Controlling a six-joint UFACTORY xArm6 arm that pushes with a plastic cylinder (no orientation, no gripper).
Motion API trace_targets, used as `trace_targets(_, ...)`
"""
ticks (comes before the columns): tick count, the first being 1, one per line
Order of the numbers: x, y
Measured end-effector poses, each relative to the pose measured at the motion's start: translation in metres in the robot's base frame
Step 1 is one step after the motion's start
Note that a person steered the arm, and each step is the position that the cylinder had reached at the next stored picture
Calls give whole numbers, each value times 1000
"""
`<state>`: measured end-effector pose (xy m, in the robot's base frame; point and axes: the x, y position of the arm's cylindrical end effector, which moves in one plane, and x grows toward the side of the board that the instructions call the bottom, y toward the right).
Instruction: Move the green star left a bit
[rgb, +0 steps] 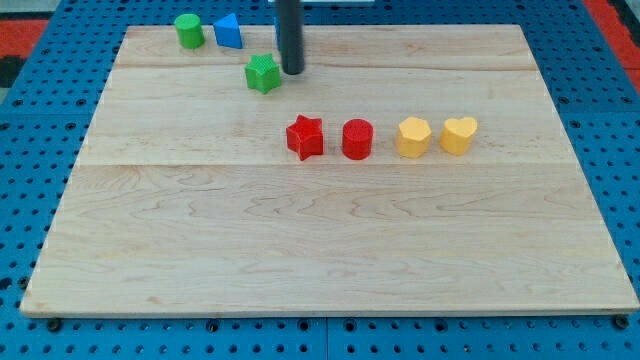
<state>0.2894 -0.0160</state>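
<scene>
The green star (263, 74) lies on the wooden board (330, 250) near the view's top, left of centre. My tip (292, 71) stands just to the star's right, very close to it or touching; I cannot tell which. The dark rod rises from the tip straight up out of the view's top.
A green cylinder (187, 30) and a blue triangle (229, 31) sit at the view's top left, up and left of the star. In a row at mid-board lie a red star (305, 137), a red cylinder (357, 139), a yellow hexagon (413, 137) and a yellow heart (458, 134).
</scene>
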Motion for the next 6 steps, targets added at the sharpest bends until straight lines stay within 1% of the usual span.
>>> trace_targets(1,27,-53)
trace_targets(2,9,-87)
trace_targets(3,17,-28)
trace_targets(4,-19,-48)
trace_targets(5,-20,-90)
trace_targets(6,-1,-135)
